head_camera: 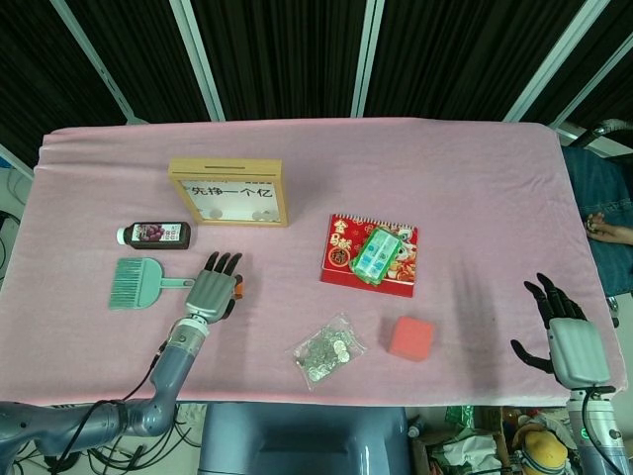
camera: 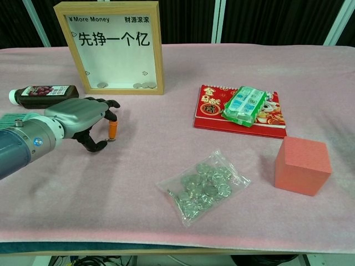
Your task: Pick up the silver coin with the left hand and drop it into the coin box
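**Observer:** Where was the silver coin (camera: 112, 139)?

**Operator:** At the orange fingertip of my left hand (camera: 83, 119), by the thumb, just off the pink cloth (camera: 166, 233) as far as I could tell. I judged it pinched, the other fingers loosely curled. It was too small to be sure.

**Observer:** Why so low?

**Operator:** The coin lay flat, and I pinched from the side. The coin box (camera: 115, 47) stood behind, its slot on the top edge, so I would need height.

**Observer:** Obstacles?

**Operator:** The bottle (camera: 41, 94) lay near my wrist and the brush (head_camera: 138, 281) beside it. The path to the box looked open. My right hand (head_camera: 566, 334) hung over the table near its corner, fingers spread, empty.
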`<state>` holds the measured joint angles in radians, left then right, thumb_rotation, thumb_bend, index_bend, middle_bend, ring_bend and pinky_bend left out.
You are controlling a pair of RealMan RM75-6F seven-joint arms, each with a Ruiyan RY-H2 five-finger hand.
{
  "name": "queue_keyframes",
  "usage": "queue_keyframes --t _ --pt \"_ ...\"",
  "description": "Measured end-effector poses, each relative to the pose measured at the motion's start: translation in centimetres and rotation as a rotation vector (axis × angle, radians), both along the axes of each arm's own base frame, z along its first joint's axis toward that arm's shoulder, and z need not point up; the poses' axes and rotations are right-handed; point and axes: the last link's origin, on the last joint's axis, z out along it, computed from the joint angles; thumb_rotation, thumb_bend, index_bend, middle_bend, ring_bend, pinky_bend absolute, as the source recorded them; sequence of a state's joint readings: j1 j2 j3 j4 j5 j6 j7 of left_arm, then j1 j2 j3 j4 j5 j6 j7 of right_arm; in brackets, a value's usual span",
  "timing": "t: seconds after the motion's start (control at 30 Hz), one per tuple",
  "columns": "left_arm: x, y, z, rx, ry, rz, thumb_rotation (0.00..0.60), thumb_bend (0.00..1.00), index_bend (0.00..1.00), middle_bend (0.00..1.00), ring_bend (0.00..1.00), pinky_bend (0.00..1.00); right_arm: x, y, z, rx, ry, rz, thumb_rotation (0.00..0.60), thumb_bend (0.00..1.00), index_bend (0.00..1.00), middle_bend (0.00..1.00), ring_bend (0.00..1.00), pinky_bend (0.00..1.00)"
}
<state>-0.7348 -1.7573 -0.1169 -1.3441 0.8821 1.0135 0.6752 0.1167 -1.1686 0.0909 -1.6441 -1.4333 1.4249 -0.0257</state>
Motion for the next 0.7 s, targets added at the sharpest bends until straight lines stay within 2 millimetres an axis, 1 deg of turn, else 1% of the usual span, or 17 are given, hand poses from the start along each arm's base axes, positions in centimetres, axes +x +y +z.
queue_keyframes --t 0.4,0.7 --pt "0.21 0.42 0.01 0.012 0.011 -0.015 0.6 0.42 0.49 0.04 0.0 0.0 0.05 0.0 -0.07 0.004 -0.002 0.001 0.6 0.16 0.13 0.02 0.1 0.19" --pt "0.36 0.48 0.05 0.022 0.004 -0.022 0.6 0.42 0.44 0.04 0.0 0.0 0.07 0.02 -0.1 0.006 -0.002 0.001 0.6 0.16 0.13 0.02 0.1 0.19"
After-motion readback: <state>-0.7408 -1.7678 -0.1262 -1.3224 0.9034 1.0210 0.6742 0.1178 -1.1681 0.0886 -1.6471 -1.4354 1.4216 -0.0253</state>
